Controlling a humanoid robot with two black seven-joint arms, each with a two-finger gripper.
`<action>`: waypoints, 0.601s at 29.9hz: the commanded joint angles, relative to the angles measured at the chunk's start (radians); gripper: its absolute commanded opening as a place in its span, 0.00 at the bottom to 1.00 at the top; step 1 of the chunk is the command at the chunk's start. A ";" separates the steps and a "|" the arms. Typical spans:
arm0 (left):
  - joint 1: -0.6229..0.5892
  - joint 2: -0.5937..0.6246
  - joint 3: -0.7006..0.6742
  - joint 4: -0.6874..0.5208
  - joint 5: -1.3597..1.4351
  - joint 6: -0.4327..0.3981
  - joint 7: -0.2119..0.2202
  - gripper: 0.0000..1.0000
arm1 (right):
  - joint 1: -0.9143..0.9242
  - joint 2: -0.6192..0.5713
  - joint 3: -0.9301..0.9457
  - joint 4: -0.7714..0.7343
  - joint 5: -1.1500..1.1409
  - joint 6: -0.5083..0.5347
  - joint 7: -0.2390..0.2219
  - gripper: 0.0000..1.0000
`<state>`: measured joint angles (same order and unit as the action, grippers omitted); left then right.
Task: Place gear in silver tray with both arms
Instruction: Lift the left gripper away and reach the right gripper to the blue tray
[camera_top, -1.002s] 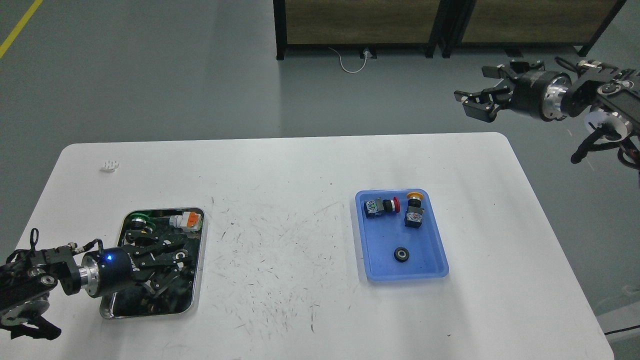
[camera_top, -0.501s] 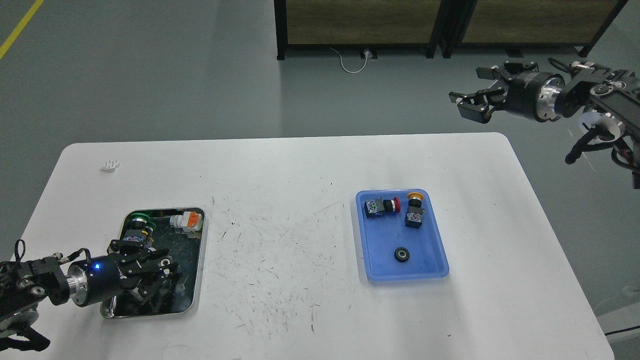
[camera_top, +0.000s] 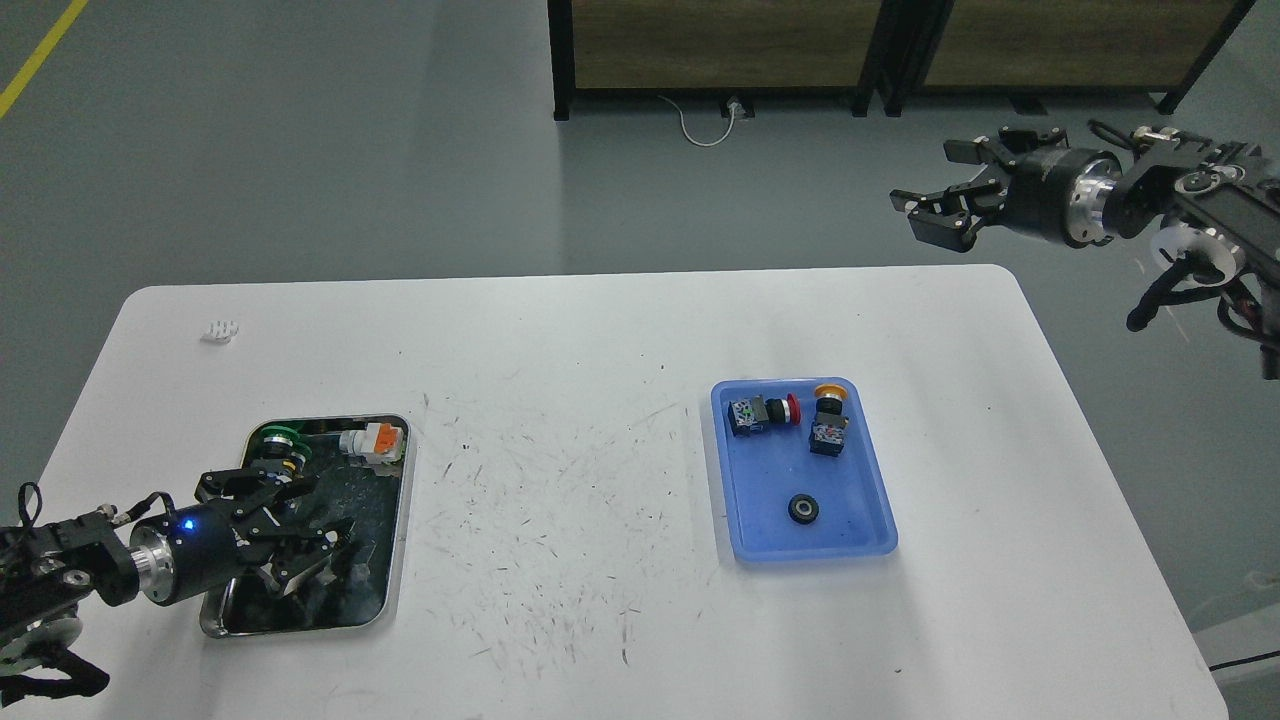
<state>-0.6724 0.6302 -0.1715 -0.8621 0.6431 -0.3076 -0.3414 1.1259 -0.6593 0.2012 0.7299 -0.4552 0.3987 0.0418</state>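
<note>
The silver tray (camera_top: 398, 540) lies at the table's near left. My left gripper (camera_top: 320, 512) hovers low over its dark bottom with its fingers spread, and nothing shows between them. A small black gear (camera_top: 803, 509) lies in the blue tray (camera_top: 770, 480) to the right of centre. I cannot make out a gear in the silver tray's dark, reflective bottom. My right gripper (camera_top: 928, 200) is open and empty, high beyond the table's far right corner, over the floor.
The silver tray also holds a white and orange connector (camera_top: 372, 440) and a green-topped button (camera_top: 277, 440). The blue tray holds a red button switch (camera_top: 762, 412) and a yellow one (camera_top: 828, 420). A small white piece (camera_top: 219, 330) lies far left.
My left gripper has drawn back toward the near left over the silver tray, and the ring seen at its fingers no longer shows. My right gripper has drifted slightly left and down.
</note>
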 joint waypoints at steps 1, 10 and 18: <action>-0.065 0.009 -0.065 0.003 -0.066 -0.004 0.027 0.92 | -0.009 -0.008 -0.058 0.089 0.000 0.008 0.001 0.81; -0.225 0.016 -0.083 0.061 -0.149 0.002 0.071 0.94 | -0.077 0.001 -0.172 0.224 -0.042 0.035 0.000 0.81; -0.283 0.017 -0.083 0.067 -0.149 0.002 0.079 0.97 | -0.087 0.052 -0.298 0.260 -0.049 0.069 0.000 0.81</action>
<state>-0.9367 0.6472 -0.2543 -0.7948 0.4940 -0.3054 -0.2670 1.0398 -0.6249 -0.0538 0.9863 -0.5025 0.4591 0.0414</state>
